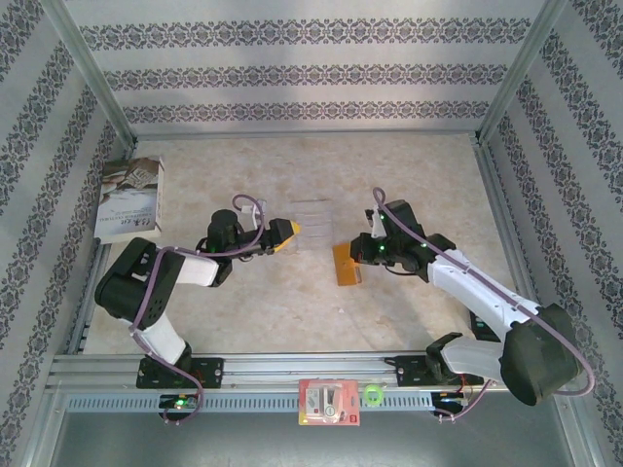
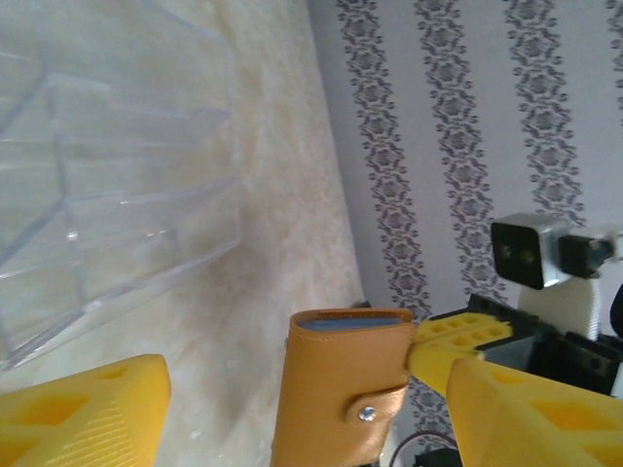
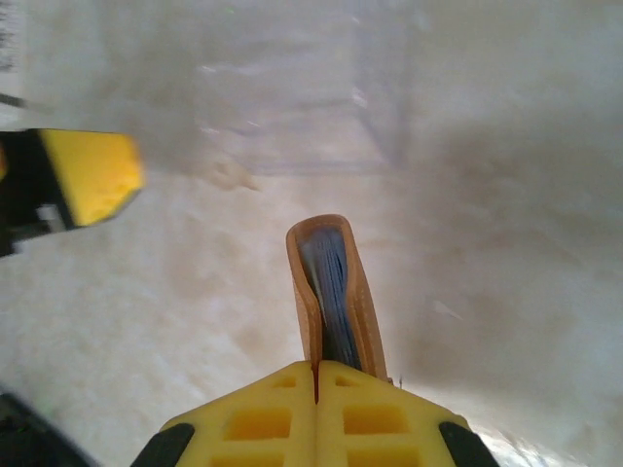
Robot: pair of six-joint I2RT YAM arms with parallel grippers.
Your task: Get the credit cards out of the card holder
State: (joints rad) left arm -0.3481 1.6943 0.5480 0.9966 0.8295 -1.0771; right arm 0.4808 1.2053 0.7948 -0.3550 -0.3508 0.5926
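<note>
your right claw [image 3: 314, 370] is clamped on the card holder [image 3: 326, 282] sticking out ahead of it, left claw [image 1: 284, 234] is open nearby

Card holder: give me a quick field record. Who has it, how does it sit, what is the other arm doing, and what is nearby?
item: card holder, orange-tan, folded, standing on edge
held by: right gripper, fingers shut on its near end
left gripper: fingers open, aimed at the holder, not touching it
contents: blue-grey layers at its top edge, too fine to tell apart
nearby: clear tray just beyond it on the table
</note>
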